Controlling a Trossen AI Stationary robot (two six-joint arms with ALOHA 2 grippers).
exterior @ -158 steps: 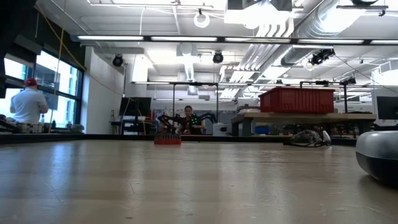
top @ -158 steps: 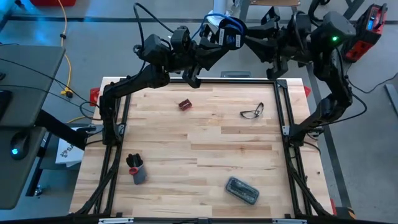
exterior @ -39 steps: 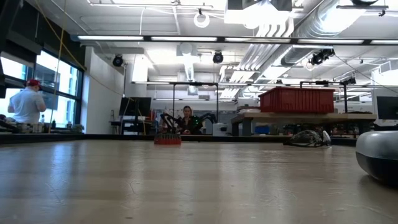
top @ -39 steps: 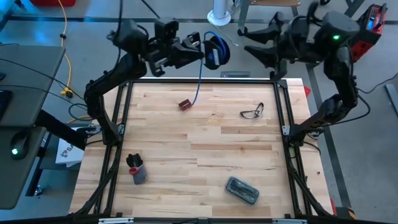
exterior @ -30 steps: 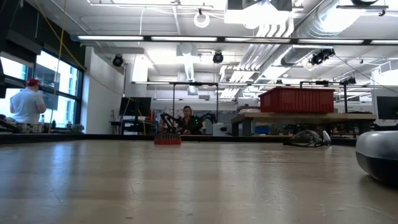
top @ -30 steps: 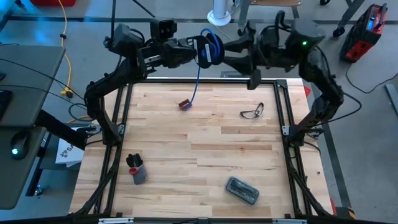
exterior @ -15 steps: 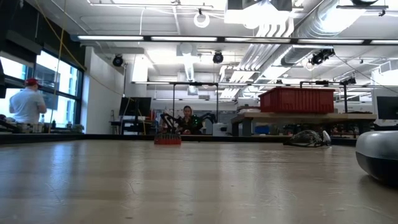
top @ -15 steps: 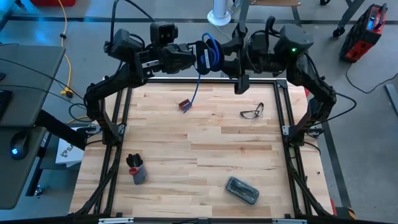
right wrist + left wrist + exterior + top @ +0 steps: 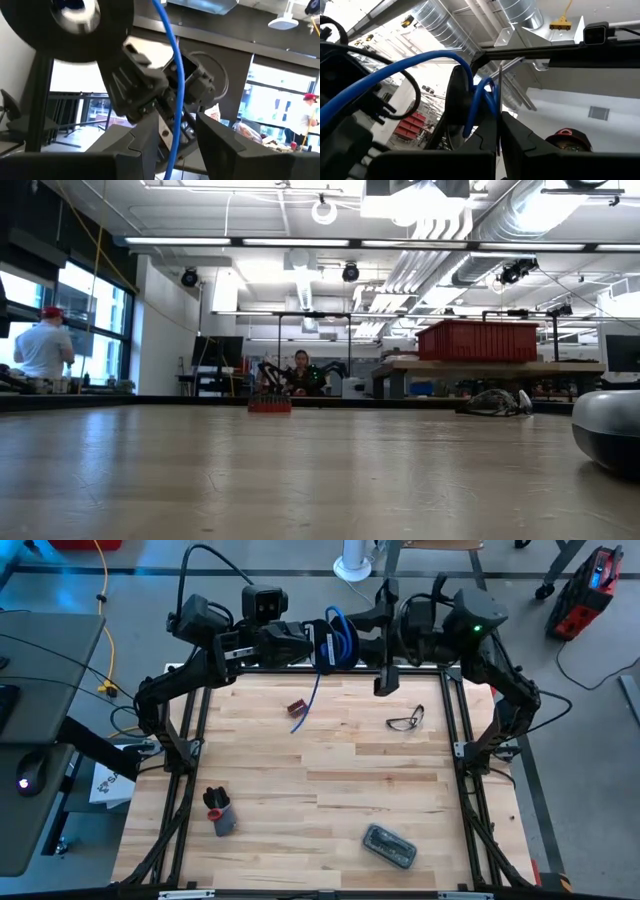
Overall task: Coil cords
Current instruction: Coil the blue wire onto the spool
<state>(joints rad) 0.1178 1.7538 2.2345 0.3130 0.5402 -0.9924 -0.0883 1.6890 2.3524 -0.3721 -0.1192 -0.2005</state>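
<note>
Wooden slats make up the table [image 9: 330, 780], which sits in a wide workshop with bright ceiling lights and a person in a red cap at the far left of the low view. Both dark arms meet high over the table's far edge. The left gripper [image 9: 305, 640] is clamped tight on the black reel [image 9: 322, 644], holding it in the air with several turns of blue cord [image 9: 343, 632] already around it; a loose tail of that cord hangs down from the reel toward the table, ending near a small red block [image 9: 297, 707]. The right gripper [image 9: 167, 131] is just to the right of the reel, fingers partly open — in its wrist view the blue cord runs down between them, and I cannot tell if the pads touch it. Judging by this, the winding step is in hand: the right gripper looks set to pinch the free strand so it can be led round the reel again. That next move calls for closing on the thin cord without slipping off it, then carrying it around while the left keeps the reel steady. Farther right on the table lie thin glasses [image 9: 405, 720] — clear of the work.
</note>
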